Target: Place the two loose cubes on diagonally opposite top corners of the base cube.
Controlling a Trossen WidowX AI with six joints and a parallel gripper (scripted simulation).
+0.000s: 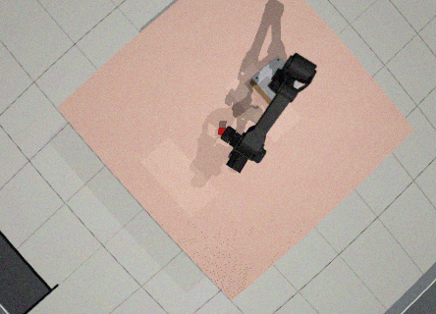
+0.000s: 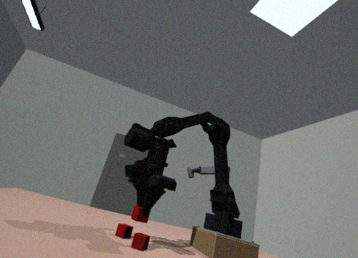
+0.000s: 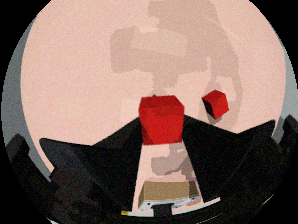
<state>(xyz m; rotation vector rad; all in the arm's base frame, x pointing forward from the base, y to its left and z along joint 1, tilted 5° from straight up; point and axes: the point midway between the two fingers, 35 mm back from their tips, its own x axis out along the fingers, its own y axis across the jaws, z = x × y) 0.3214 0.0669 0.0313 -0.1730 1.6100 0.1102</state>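
The big pink mat (image 1: 147, 109) lies under everything I do. My black arm (image 2: 181, 123) bends up high and then down, so my gripper (image 2: 142, 214) points at the mat from above. That way I can set a block down flat.

My gripper is shut tight on one red cube (image 3: 161, 120). I hold it by its sides and up off the mat, so it stays level and bumps nothing.

Two more red cubes sit on the mat below me. One cube (image 2: 124, 230) is just under my hand. The other cube (image 2: 140, 241) sits near it. I cannot tell which one is the fixed base. I think my next job is to lower my cube onto a corner of the base.
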